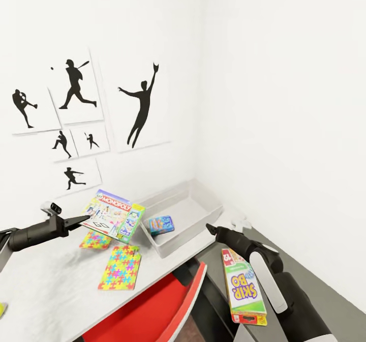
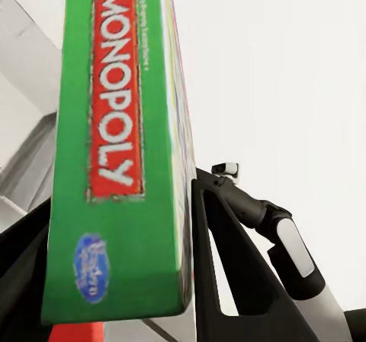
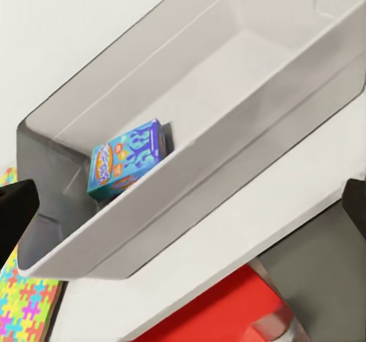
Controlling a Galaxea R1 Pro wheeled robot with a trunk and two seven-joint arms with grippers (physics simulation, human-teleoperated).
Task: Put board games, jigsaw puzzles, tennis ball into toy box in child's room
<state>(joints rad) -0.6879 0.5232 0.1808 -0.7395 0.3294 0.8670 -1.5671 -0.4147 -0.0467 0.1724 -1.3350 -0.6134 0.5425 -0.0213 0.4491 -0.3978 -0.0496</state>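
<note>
A red chair (image 1: 168, 306) sits near, under the bench (image 1: 46, 291). The right pincer (image 1: 209, 228) seems closed, Skip-Bo box (image 1: 244, 288) against its arm. Two puzzles (image 1: 120, 266) lie left. The left pincer (image 1: 84, 220) grips the Monopoly box (image 1: 113, 215) beside the toy box (image 1: 203, 199) holding the blue game (image 1: 160, 225).

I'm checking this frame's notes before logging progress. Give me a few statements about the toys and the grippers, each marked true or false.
1. The small blue game box lies inside the toy box. True.
2. The left gripper holds the Monopoly box. True.
3. The Skip-Bo box is in the toy box. False: it is outside, by the right arm, off the table's edge.
4. Both jigsaw puzzles are in the toy box. False: they lie on the table.
5. The right gripper grips the blue box. False: it hangs beside the toy box.
</note>
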